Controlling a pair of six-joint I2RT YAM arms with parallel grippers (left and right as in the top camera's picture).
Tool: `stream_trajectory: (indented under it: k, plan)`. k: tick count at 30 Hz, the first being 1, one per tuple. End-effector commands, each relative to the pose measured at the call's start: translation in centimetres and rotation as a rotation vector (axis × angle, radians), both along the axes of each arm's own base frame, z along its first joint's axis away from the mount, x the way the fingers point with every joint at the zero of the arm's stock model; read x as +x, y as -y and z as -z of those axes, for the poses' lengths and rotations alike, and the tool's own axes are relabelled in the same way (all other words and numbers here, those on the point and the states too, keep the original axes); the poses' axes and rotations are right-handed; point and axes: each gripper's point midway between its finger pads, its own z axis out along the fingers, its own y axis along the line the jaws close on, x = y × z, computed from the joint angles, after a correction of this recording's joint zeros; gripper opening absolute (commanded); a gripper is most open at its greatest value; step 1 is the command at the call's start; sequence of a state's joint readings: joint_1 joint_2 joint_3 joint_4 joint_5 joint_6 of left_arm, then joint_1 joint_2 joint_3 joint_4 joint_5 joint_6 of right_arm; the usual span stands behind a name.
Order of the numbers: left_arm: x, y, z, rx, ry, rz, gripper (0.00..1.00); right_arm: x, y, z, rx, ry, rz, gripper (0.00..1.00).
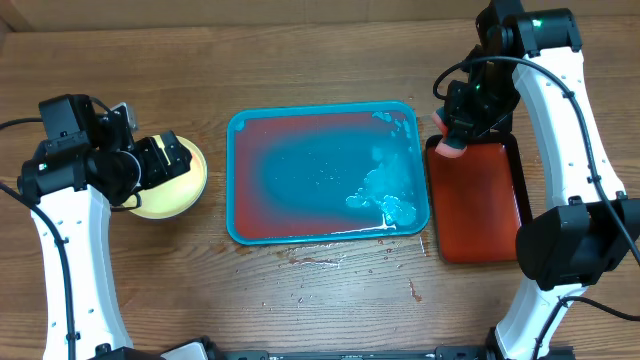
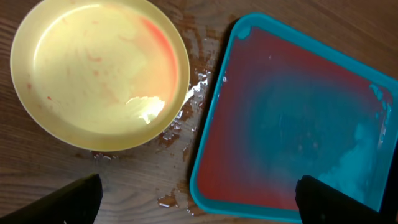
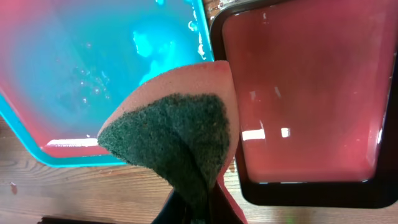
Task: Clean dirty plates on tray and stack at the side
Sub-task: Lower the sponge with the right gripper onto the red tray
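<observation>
**Tray bare of plates, one plate set at the side**

Reddish droplets dot the table toward its near edge. Beyond them the tray, mid-table, carries only foam and water. Toward the left edge lies a yellow plate with a faint red smear; whether others sit beneath it I cannot tell. The left hand hovers over it, fingers wide apart, empty. Farther off, toward the right edge, the right hand is clamped on a sponge above the black-rimmed tray. Stacking looks nearly finished. The next move likely calls for lifting the left hand clear, or one more wipe.
</observation>
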State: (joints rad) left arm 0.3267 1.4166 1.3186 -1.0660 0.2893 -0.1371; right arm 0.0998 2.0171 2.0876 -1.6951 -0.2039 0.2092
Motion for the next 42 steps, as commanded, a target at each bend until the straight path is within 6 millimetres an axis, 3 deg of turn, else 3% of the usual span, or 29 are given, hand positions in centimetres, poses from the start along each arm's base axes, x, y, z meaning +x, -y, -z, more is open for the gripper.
stream_trajectory:
  k: [1,18,27,37,42]
  plan:
    - [-0.1,0.4,-0.1,-0.004,0.003,0.03,1.0,-0.1,-0.8,-0.8,0.037,0.017,-0.007,0.04]
    - [-0.5,0.5,0.0,-0.009,-0.012,0.03,1.0,-0.5,-2.0,-1.5,0.05,0.029,-0.014,0.04]
    - [-0.4,0.7,-0.1,-0.022,-0.004,0.037,1.0,0.0,1.4,-0.9,-0.143,0.055,-0.01,0.04]
    - [0.0,2.9,-0.4,-0.064,0.014,0.107,1.0,0.8,3.1,-0.9,-0.152,0.081,-0.007,0.04]
    - [0.0,3.9,0.0,-0.006,-0.004,0.149,1.0,0.5,4.0,0.5,-0.174,0.044,0.006,0.04]
